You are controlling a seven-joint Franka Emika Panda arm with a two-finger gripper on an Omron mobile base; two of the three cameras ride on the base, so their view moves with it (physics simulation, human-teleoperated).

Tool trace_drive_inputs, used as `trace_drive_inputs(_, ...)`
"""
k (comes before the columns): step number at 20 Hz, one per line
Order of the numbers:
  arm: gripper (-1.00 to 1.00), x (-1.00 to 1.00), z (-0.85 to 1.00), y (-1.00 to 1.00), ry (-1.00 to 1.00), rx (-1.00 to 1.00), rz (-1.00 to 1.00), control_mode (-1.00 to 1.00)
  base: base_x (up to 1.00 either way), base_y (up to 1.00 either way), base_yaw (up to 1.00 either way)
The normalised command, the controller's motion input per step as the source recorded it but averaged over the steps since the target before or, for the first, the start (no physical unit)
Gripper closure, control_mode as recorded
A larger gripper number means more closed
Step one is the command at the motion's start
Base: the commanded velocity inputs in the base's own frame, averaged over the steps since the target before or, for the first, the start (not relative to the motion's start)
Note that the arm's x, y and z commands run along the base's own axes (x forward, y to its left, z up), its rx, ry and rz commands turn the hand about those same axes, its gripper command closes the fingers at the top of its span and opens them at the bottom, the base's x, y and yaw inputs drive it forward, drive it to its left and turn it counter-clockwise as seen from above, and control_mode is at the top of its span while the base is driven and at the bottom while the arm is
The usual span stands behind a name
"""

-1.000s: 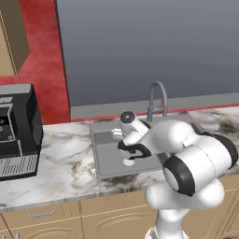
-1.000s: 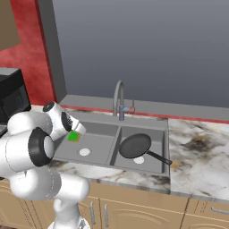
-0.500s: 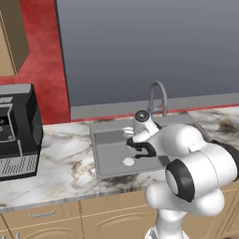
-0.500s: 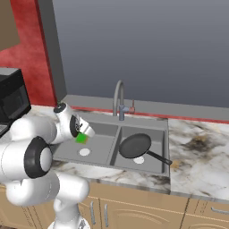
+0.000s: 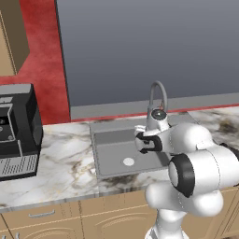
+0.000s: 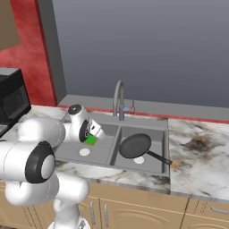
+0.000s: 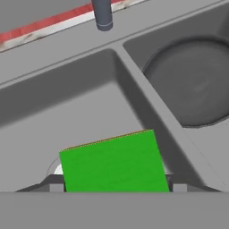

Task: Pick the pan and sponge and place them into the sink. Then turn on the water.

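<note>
Sponge (image 7: 114, 162): small rect. block, bright green top face, thin yellow-tan line along its upper edge in hand view; sits between the finger tips at the bottom of that view, its lower part hidden behind the grey body of the hand, so the underside can't be seen. In right base view the same green patch (image 6: 91, 139) shows just under the hand (image 6: 95, 134), over the left basin of the sink (image 6: 142, 120), near the white drain (image 6: 84, 152). Hand is grasping the sponge, jaws wide apart on either side of it; the contact itself is hard to make out, fingers mostly hidden. Pan (image 6: 134, 146): dark grey-black, round, shallow, lying in the right basin, thin straight handle running out toward the front right rim, partly covering that basin's white drain; in hand view most of its round inside shows, only the right part cut off. Sink: grey, double basin, raised rim, divider between basins. Faucet (image 6: 119, 99): grey gooseneck at back rim, short side lever; base only (image 7: 102, 14) in hand view. In left base view the arm covers the right basin and most of the hand (image 5: 142, 141); sponge hidden there. Tabletop (image 5: 65, 161): marbled white-brown. Black appliance (image 5: 16, 130) at left, cut by frame edge. No legible writing or labels anywhere.
</note>
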Motion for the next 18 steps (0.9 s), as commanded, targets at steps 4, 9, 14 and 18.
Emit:
trace_drive_inputs(4, 1.0, 0.0, 0.0, -0.44, 0.0, 0.03, 0.0, -1.0, 0.0, 0.0, 0.0)
trace_drive_inputs(9, 1.0, 0.0, 0.0, -0.46, 0.0, 0.01, 0.0, -1.0, 0.0, 0.0, 0.0)
trace_drive_inputs(14, 1.0, 0.0, 0.0, -0.47, 0.0, 0.0, 0.0, -1.0, 0.0, 0.0, 0.0)
trace_drive_inputs(18, 1.0, 0.0, 0.0, -0.49, 0.0, 0.0, 0.0, -1.0, 0.0, 0.0, 0.0)
